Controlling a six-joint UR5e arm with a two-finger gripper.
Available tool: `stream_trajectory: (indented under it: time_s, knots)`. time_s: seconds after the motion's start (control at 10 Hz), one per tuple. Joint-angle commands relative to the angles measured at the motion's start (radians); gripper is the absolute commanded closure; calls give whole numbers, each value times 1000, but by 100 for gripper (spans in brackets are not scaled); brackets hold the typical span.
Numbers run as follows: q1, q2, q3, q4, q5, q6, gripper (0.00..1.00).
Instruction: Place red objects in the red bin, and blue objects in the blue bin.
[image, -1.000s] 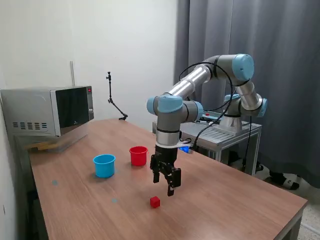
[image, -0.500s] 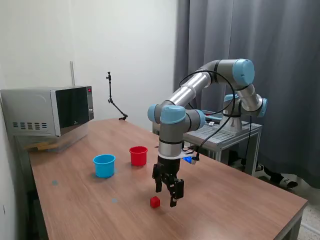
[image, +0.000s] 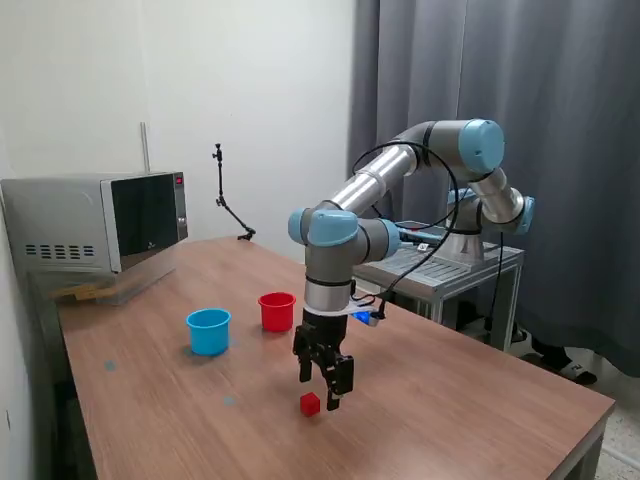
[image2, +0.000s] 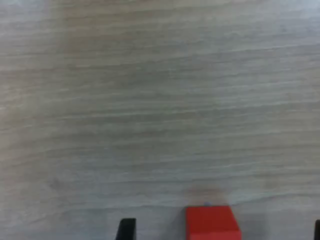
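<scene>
Hand (image: 320, 386) moved over red cube (image: 310, 403), fingers apart.

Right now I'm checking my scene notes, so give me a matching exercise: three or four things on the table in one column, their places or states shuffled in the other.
Things:
1. red cube
2. red cup
3. light blue cup
4. gripper

Places or states:
A. upright, toward the exterior view's left of the other cup
B. open, just above the table
C. lying on the wood below the fingers
D. upright, nearer the arm's base

Pairs: 1-C, 2-D, 3-A, 4-B
</scene>
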Motion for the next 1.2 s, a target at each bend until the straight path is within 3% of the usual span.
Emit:
stream_trajectory:
  time_s: [0.0, 1.1]
  knots:
    - [-9, 0, 0, -8, 0, -13, 0]
    - [-5, 32, -32, -11, 3, -39, 0]
